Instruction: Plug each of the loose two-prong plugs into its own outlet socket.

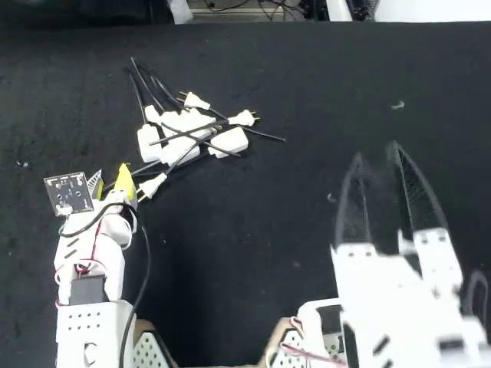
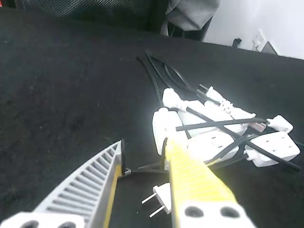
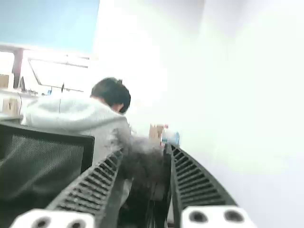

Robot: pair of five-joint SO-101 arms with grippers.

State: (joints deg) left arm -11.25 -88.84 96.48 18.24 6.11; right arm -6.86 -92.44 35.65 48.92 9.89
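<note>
Two spread claws: left claw (image 2: pixel 142 147) low beside a plug (image 2: pixel 161 198), right claw (image 1: pixel 376 157) aloft.

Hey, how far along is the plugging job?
Nothing looks plugged in: plugs atop the sockets show bare prongs. The open left hand is at one loose plug, not gripping it. The right hand is open, raised. All plugging remains.

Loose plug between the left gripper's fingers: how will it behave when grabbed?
The plug looks small and rigid, probably light, so it may skid or pivot if touched on one side first. Its thin cord likely flexes but runs into the tangled pile, so lifting may tug the pile.
</note>
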